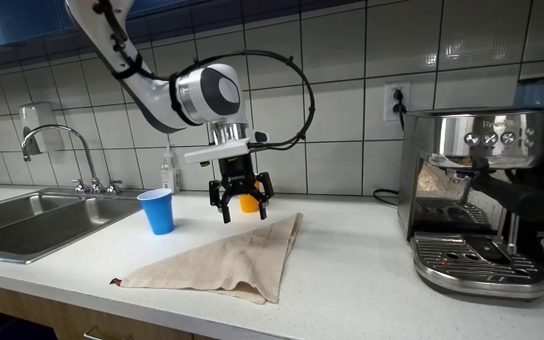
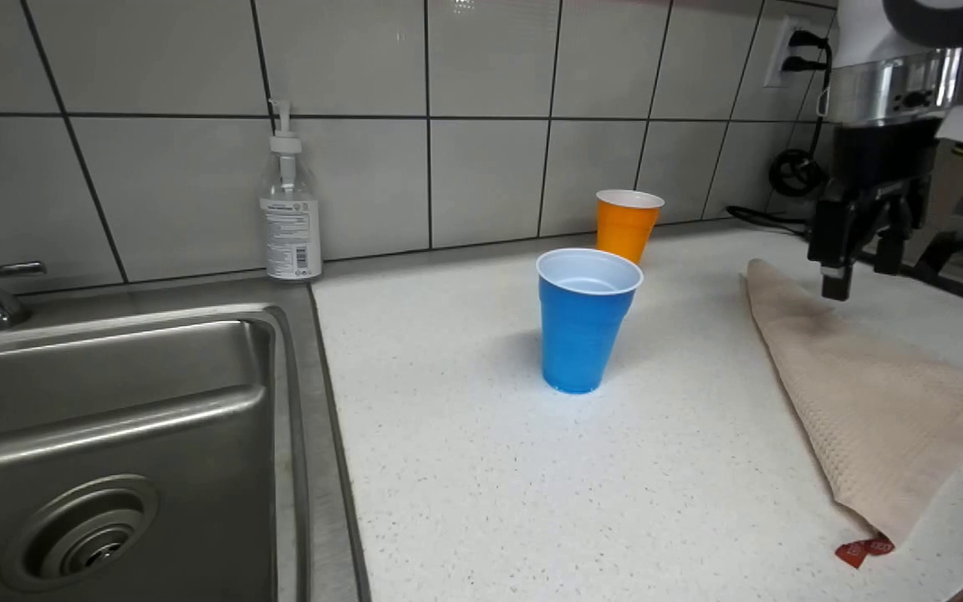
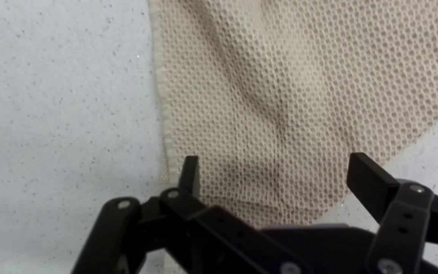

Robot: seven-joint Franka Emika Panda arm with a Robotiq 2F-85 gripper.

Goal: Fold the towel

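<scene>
The beige waffle-weave towel (image 1: 220, 259) lies on the speckled white countertop (image 1: 357, 264) almost as a triangle, and from this shape I judge that one diagonal fold is already made and more folding remains. Over its narrowing end hangs the Robotiq gripper (image 1: 244, 217), with its fingers (image 3: 371, 186) spread wide and pinching nothing. I suppose it is put there because this end is narrow enough for a grasp, though such soft fabric may give only its upper layer. The blue plastic cup (image 1: 157, 212) and the orange plastic cup (image 2: 628, 227) stand upright, apart from the towel, probably so that the folding will not knock them over. The wrist view shows how the fingers stand near both edges of the narrowing end, and also a thin strip of what seems a lower layer (image 3: 165, 169), which I cannot make out elsewhere. It does not show the red tag (image 2: 858, 551), visible at a towel corner in both exterior views. In an exterior view, the rumpled front edge (image 1: 241, 279) rises slightly from the countertop; in an exterior view, the sink drain (image 2: 87, 533) appears, though the picture border there cuts off part of the towel.
</scene>
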